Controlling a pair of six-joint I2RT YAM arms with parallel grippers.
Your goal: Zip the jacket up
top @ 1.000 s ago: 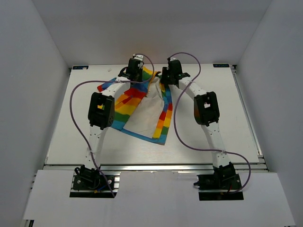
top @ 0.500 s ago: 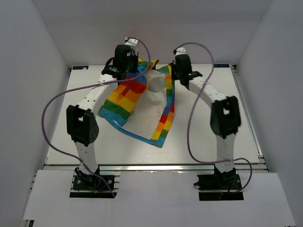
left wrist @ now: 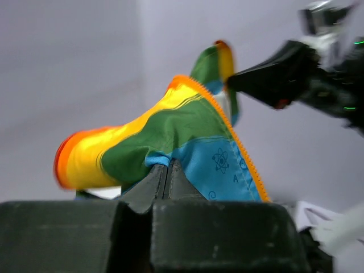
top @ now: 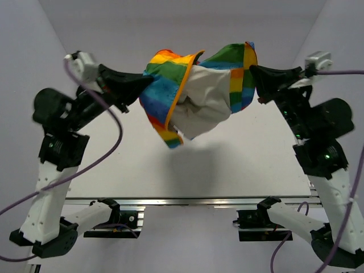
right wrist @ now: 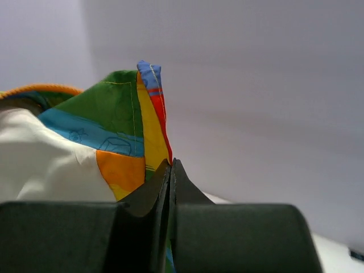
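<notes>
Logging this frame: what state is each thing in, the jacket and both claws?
jacket: off the table, hanging in the air between the two claws, front open, white lining showing.
left claw: shut on a blue-green part of the jacket.
right claw: shut on the jacket's opposite side.

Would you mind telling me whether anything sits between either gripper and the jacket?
Nothing visible does. The left gripper and the right gripper are each shut directly on the jacket, holding it in the air above the table.
</notes>
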